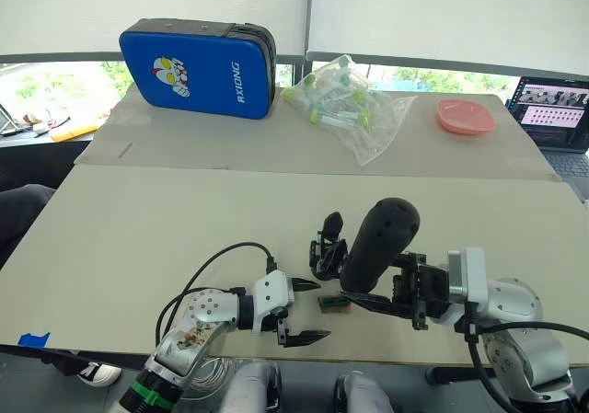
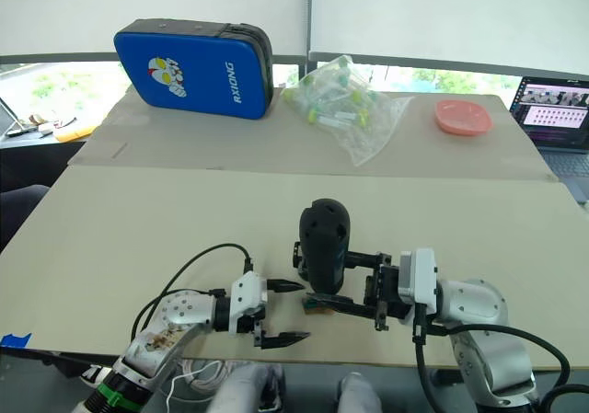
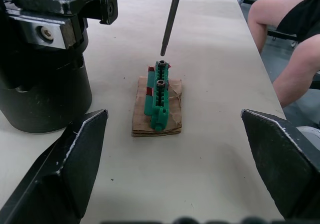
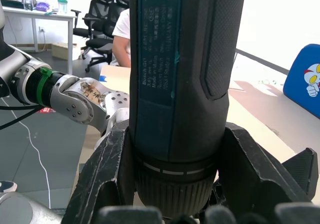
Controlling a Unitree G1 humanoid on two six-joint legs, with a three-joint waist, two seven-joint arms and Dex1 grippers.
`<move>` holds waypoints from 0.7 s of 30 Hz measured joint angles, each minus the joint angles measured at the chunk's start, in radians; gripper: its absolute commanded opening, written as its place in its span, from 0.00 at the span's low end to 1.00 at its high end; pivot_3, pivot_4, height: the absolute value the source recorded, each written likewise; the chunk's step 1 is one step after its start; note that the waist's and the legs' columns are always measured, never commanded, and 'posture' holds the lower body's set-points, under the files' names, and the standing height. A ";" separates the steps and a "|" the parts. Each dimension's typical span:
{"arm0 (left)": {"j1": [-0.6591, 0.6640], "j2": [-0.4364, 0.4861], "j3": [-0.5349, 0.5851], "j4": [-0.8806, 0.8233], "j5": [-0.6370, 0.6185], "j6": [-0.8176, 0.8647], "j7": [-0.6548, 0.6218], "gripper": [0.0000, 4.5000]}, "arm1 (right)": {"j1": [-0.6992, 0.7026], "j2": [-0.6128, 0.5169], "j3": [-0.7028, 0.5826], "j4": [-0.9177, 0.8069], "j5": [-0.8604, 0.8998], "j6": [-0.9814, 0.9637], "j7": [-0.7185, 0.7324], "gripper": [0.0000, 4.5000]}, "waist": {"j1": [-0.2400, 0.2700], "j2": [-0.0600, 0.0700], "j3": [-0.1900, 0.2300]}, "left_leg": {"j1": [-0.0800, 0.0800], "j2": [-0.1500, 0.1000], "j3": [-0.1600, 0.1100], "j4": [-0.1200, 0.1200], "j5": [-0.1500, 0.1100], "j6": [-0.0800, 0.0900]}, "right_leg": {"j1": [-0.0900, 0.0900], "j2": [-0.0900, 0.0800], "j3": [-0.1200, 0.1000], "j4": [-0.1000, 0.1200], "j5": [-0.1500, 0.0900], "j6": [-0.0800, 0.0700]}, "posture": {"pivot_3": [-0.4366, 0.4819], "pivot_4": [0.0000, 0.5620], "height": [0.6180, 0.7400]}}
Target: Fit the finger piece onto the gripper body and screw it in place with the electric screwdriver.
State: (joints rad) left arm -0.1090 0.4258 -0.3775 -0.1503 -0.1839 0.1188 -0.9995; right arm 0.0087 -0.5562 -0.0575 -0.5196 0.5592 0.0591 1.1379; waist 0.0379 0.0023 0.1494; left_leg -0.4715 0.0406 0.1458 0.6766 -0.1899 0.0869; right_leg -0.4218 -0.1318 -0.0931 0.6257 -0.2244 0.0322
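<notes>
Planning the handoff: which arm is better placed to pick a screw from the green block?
Right, probably. The right gripper already holds the screwdriver, its bit hanging just above the green block. The left gripper is open beside it, holding nothing.

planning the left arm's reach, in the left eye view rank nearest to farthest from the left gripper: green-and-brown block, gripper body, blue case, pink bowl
From the left gripper, jaws open:
1. green-and-brown block, just beside it on its right.
2. gripper body, a little beyond the block.
3. blue case, far edge, left.
4. pink bowl, far edge, right.
</notes>
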 measured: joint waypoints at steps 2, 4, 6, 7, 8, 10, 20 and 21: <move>0.000 -0.001 0.000 0.003 0.000 -0.005 0.000 1.00 | 0.000 -0.004 0.000 0.000 0.000 0.000 0.000 0.42 | 0.000 0.000 0.000 | 0.000 0.000 0.000 0.000 0.000 0.000 | 0.000 0.000 0.000 0.000 0.000 0.000 | 0.48 0.27 1.00; 0.000 -0.001 0.000 0.004 0.000 -0.007 0.000 1.00 | 0.000 -0.011 0.000 0.000 0.000 0.000 0.001 0.42 | 0.000 0.000 0.000 | 0.000 0.000 0.000 0.000 0.000 0.000 | 0.000 0.000 0.000 0.000 0.000 0.000 | 0.48 0.27 1.00; 0.000 -0.002 0.000 0.006 0.000 -0.009 -0.001 1.00 | 0.000 -0.015 0.000 0.000 0.000 0.000 0.001 0.42 | 0.001 0.000 0.000 | 0.000 0.000 0.000 0.000 0.000 0.000 | 0.000 0.000 0.000 0.000 0.000 0.000 | 0.48 0.27 1.00; 0.000 -0.002 0.000 0.006 0.000 -0.009 -0.001 1.00 | 0.000 -0.016 0.000 0.000 0.000 0.000 0.001 0.42 | 0.001 0.000 0.000 | 0.000 0.000 0.000 0.000 0.000 0.000 | 0.000 0.000 0.000 0.000 0.000 0.000 | 0.48 0.27 1.00; 0.000 -0.003 0.000 0.007 0.000 -0.010 -0.001 1.00 | 0.000 -0.016 0.000 0.000 0.000 0.000 0.001 0.42 | 0.001 0.000 0.000 | 0.000 0.000 0.000 0.000 0.000 0.000 | 0.000 0.000 0.000 0.000 0.000 0.000 | 0.48 0.27 1.00; -0.001 -0.004 0.000 0.008 0.000 -0.010 -0.001 1.00 | 0.000 -0.016 0.000 0.000 0.000 0.000 0.001 0.42 | 0.001 0.000 0.000 | 0.000 0.000 0.000 0.000 0.000 0.000 | 0.000 0.000 0.000 0.000 0.000 0.000 | 0.48 0.27 1.00; -0.002 -0.006 0.000 0.011 0.000 -0.011 -0.003 1.00 | 0.006 -0.016 0.004 0.006 0.000 -0.001 0.001 0.42 | 0.002 0.000 0.000 | 0.000 0.000 0.000 0.000 0.000 0.000 | 0.000 0.000 0.000 0.000 0.000 0.000 | 0.48 0.27 1.00; -0.002 -0.006 0.000 0.011 0.000 -0.012 -0.003 1.00 | 0.007 -0.016 0.005 0.008 -0.002 -0.001 0.000 0.42 | 0.002 0.000 0.000 | 0.000 0.000 0.000 0.000 0.000 0.000 | 0.000 0.000 0.000 0.000 0.000 0.000 | 0.48 0.27 1.00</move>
State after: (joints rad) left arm -0.1108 0.4202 -0.3778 -0.1393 -0.1838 0.1072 -1.0025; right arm 0.0155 -0.5723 -0.0529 -0.5116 0.5575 0.0583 1.1381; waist 0.0397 0.0024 0.1492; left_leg -0.4712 0.0405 0.1457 0.6766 -0.1900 0.0870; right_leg -0.4214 -0.1319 -0.0931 0.6256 -0.2244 0.0323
